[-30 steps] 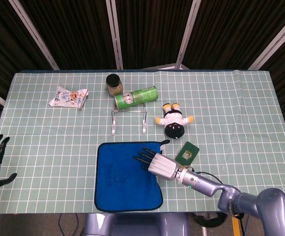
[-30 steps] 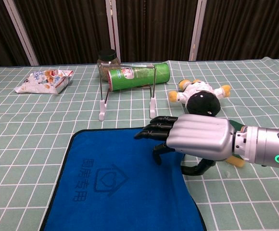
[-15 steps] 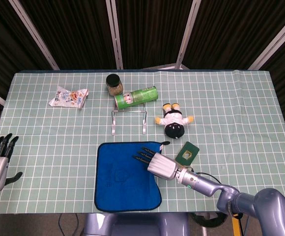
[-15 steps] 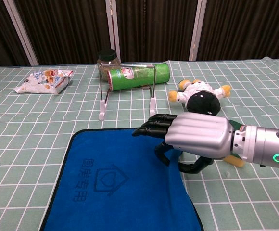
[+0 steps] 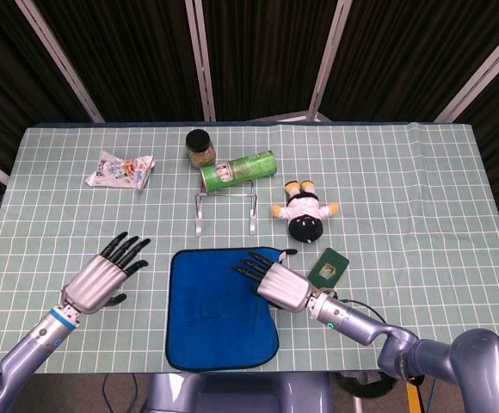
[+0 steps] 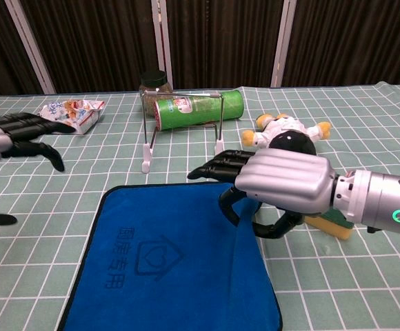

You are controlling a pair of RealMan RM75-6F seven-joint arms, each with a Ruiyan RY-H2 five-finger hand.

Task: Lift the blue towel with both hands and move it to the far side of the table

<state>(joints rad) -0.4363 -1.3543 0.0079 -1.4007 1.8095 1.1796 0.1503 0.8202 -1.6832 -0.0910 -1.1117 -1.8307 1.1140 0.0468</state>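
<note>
Gripping the blue towel (image 5: 219,308) at its far right corner, the right hand (image 5: 277,282) pinches the cloth between thumb and fingers, the edge just rising off the bench (image 5: 421,198) in the chest view. The towel lies flat at the bench's 6 o'clock edge, nearest the robot. The left hand (image 5: 105,274) hovers at about 8 o'clock, just beside the towel's left edge, fingers spread wide and holding nothing.

With only one corner gripped, the risk looks plain: a lift begun now would likely drag or fold the cloth and let it slide from the pinch, since the left corner is not yet held. The route to 12 o'clock is also crowded. A wire stand (image 5: 224,209) with a green can (image 5: 237,169) behind it, a dark jar (image 5: 200,145) and a doll (image 5: 304,212) sit directly beyond the towel, so a low carry could sweep them over. A green sponge (image 5: 328,267) lies just right of the right hand, and a snack packet (image 5: 120,169) at 10 o'clock.
</note>
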